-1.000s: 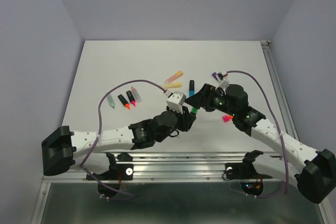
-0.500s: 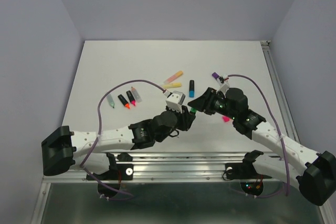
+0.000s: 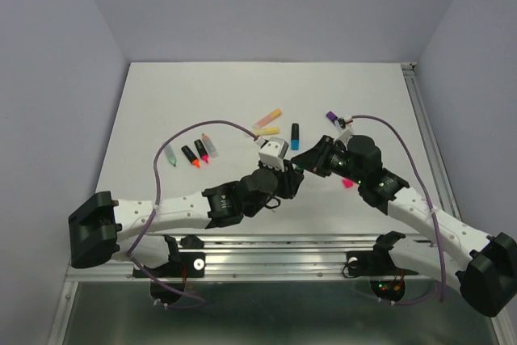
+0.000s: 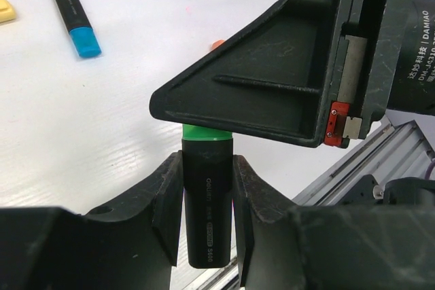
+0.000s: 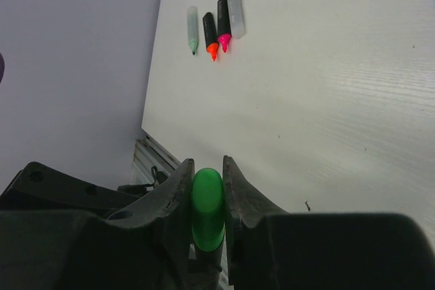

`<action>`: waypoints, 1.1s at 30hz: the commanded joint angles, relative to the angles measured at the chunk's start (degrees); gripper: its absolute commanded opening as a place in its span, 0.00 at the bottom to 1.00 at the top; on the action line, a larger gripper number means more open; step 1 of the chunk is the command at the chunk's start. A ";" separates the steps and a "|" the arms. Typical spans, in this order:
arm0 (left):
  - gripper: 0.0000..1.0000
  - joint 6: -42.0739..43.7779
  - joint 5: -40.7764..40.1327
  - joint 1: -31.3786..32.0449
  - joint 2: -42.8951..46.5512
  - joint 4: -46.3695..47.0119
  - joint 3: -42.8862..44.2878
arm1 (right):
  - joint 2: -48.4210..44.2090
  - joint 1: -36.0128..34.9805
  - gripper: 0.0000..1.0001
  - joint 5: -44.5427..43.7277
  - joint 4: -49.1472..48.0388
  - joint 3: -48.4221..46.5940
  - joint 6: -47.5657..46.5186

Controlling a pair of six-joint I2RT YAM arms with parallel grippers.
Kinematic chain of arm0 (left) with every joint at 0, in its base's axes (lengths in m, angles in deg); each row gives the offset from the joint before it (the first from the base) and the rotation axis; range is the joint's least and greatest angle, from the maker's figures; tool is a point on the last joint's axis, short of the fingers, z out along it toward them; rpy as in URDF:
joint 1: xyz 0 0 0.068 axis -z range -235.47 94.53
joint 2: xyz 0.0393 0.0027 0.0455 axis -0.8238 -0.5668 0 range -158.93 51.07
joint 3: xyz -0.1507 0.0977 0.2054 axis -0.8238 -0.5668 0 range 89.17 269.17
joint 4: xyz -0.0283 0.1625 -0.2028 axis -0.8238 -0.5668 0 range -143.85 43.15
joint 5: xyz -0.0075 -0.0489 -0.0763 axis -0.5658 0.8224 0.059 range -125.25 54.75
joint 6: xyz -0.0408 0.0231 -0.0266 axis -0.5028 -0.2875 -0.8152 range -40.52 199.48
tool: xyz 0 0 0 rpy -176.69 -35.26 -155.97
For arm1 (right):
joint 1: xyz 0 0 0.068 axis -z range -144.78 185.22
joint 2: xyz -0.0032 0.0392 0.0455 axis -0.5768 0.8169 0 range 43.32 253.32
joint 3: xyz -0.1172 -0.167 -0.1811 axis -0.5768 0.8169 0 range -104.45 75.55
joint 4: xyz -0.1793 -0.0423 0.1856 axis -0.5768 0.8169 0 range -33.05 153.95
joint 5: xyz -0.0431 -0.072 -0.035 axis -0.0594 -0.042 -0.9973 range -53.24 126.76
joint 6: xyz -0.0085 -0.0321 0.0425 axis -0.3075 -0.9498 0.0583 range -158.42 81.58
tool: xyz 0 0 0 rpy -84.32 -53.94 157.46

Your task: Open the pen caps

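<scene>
A black marker barrel [image 4: 207, 215] stands between the fingers of my left gripper [image 4: 207, 185], which is shut on it. Its green pen cap [image 5: 206, 208] sticks out of the top and my right gripper [image 5: 206, 176] is shut on that cap. In the top view the two grippers meet tip to tip near the table's front middle, left gripper [image 3: 287, 178] and right gripper [image 3: 307, 162], with the green cap [image 3: 297, 170] between them. From the left wrist view only a green rim [image 4: 206, 133] shows below the right gripper's finger [image 4: 272, 93].
Behind the grippers lie a blue-capped marker [image 3: 295, 135], a yellow one [image 3: 266, 131], an orange pastel one [image 3: 268, 118] and a purple-capped one [image 3: 333, 117]. Several uncapped markers [image 3: 194, 153] lie at the left. A loose pink cap [image 3: 348, 183] sits by the right arm.
My right gripper has stayed at the green cap and its jaws have gone from open to shut around it. The left gripper kept its hold on the barrel.
</scene>
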 commanded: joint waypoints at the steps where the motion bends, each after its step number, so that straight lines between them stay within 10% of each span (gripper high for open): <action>1: 0.17 0.28 -0.39 0.08 -0.96 0.40 4.78 | -1.78 -0.39 0.01 -0.52 -1.24 -0.50 -0.37; 2: 0.43 0.28 -0.13 0.08 -1.05 -1.09 4.96 | -2.13 -0.39 0.01 -0.78 -1.07 -0.50 -0.37; 5: 0.78 -0.59 0.40 0.08 -1.14 -2.41 3.92 | -3.54 -0.30 0.01 -2.10 -0.54 -0.85 -0.37; 10: 0.82 -1.30 0.75 0.08 -1.14 -2.77 2.15 | -4.59 -0.30 0.01 -1.76 0.78 -1.55 0.51; 27: 0.48 -0.60 5.24 -0.27 -1.75 -0.93 1.72 | -4.59 -0.30 0.01 2.38 -3.71 -1.11 0.51; 31: 0.04 -0.60 4.89 -0.27 -1.40 -1.01 1.98 | -4.33 -0.39 0.01 2.03 -3.36 -1.29 0.25; 33: 0.00 -0.77 5.15 -0.27 -1.31 -1.02 1.63 | -3.98 -0.30 0.01 -0.85 -2.66 -1.55 -1.24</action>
